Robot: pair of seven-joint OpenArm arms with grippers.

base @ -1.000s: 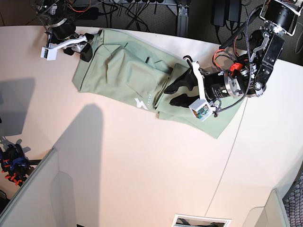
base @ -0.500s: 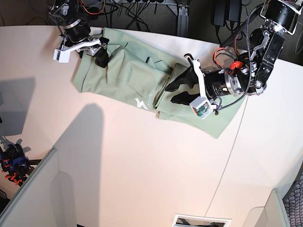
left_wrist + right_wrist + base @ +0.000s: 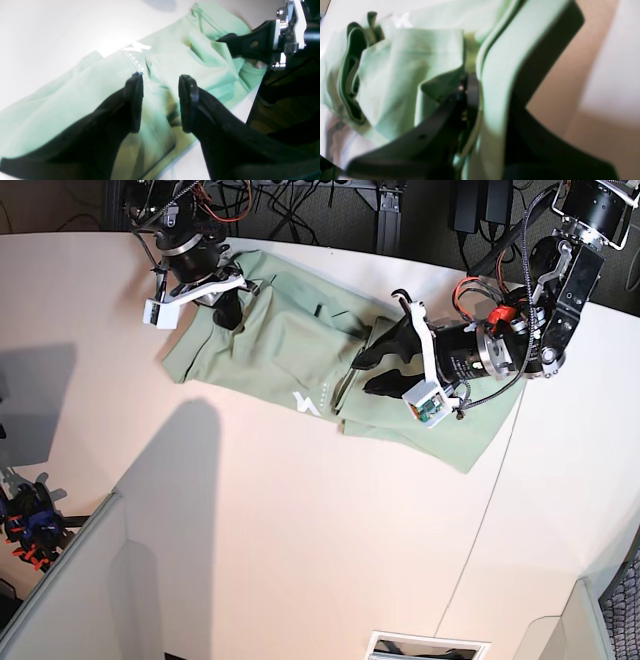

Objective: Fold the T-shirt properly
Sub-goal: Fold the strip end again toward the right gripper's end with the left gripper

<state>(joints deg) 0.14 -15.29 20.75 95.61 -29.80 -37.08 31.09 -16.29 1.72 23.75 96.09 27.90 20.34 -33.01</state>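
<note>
Blurred close-up: right gripper (image 3: 472, 100) seemingly clamped on T-shirt (image 3: 290, 345) edge; left gripper (image 3: 160, 102), jaws apart, above the cloth.

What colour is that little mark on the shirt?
White, on the pale green T-shirt; the logo mark shows best in the base view.

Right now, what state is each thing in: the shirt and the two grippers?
T-shirt: partly folded, lying on the table, one edge pinched and lifted.
Right gripper: shut on a fold of the T-shirt.
Left gripper: open, jaws apart above the cloth, holding nothing.
</note>
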